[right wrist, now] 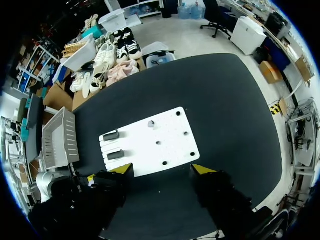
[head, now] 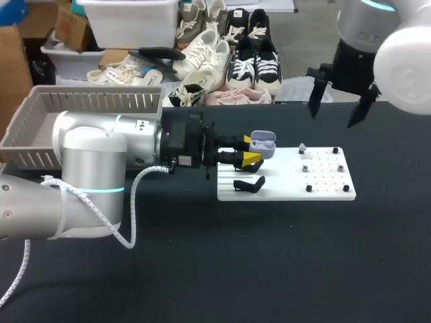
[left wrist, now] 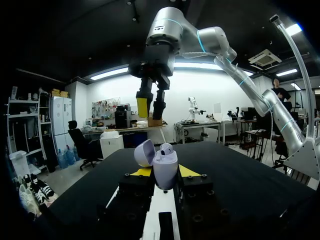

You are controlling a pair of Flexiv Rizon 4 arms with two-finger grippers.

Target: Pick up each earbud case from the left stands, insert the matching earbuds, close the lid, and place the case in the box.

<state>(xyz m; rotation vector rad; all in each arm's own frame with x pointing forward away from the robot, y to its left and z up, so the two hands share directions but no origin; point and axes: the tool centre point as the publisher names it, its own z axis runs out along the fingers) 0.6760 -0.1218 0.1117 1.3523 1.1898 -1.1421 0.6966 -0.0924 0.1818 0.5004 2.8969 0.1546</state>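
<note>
Your left gripper [head: 250, 149] clamps the open earbud case [head: 262, 143]; the right gripper [head: 333, 119] hangs spread, empty. Inserting the other earbud, lid closing and placement in the box [head: 101, 102] remain.

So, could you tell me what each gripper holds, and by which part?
The left gripper grips the open earbud case by its lower body; the right gripper holds nothing.

bright even overhead light, soft shadows, little glare
</note>
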